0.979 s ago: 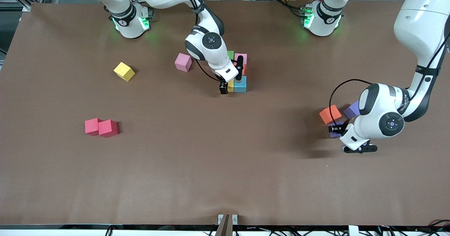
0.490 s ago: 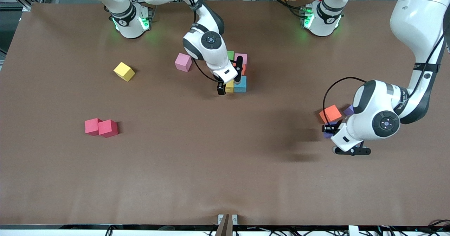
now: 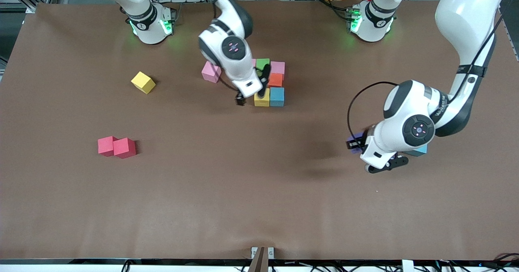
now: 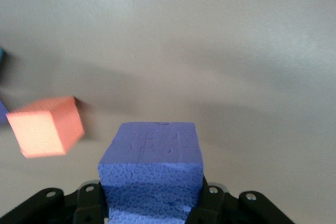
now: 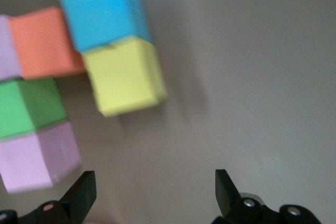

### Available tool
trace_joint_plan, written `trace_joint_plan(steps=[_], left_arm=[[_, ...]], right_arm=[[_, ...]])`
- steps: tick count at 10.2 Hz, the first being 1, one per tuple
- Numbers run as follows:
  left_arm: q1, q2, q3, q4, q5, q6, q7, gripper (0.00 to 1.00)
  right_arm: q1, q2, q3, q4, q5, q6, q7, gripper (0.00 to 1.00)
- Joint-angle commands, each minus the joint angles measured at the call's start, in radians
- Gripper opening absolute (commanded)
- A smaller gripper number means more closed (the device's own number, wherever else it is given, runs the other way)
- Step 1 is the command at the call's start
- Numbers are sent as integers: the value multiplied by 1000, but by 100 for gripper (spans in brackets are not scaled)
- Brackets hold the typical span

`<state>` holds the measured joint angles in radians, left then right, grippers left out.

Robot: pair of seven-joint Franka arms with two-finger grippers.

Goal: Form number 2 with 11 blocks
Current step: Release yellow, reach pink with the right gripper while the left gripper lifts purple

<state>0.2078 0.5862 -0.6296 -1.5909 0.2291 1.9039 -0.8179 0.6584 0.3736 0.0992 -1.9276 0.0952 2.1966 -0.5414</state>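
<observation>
My left gripper is shut on a purple block and holds it above bare table. An orange block lies on the table close by. My right gripper is open and empty, up over the edge of the block cluster. The cluster holds a green block, a pink block, an orange block, a yellow block and a light blue block. The right wrist view also shows a second pink block beside the green one.
A loose pink block lies beside the cluster toward the right arm's end. A yellow block and two touching red blocks lie farther toward that end. A light blue block peeks out under the left arm.
My left gripper has carried the purple block away from the orange block toward the table's middle. My right gripper has let go of the yellow block and drawn back off it.
</observation>
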Motion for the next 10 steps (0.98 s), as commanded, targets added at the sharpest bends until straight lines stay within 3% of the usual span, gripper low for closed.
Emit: trace_joint_plan(steps=[1,3,5,10], left_arm=[[1,-19,-57,11,-27,-22,-270,0],[-34,-17,-116,26,-25,-22,-506,0],[-112,-16,-128,51,-28,-20,-712,0],[-373,21,-122,74,-27,65,-1146,0]], right_arm=[[-194,-35,10,16,14,-87,-23,100],[-359,-28,5,35,-9,-103,-29,100],[-520,-30,5,35,-6,-109,-20,100],[-700,50,-4,116,-15,-66,21,100]])
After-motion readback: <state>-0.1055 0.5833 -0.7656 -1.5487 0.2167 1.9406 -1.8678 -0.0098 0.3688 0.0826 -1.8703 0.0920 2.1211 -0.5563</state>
